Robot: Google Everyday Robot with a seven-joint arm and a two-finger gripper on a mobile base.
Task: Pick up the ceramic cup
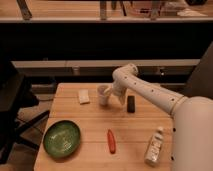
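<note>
The white ceramic cup (103, 94) stands upright on the wooden table (95, 125), near the back, just right of the flat white sponge (84, 96). My gripper (110, 93) is at the cup's right side, touching or very close to its rim, with the white arm (150, 92) reaching in from the right.
A dark block (131, 103) stands right of the gripper. A red carrot-like stick (111, 140) lies at the middle front. A green bowl (62, 138) sits front left. A clear plastic bottle (154, 145) lies front right. A dark chair (12, 107) stands to the left.
</note>
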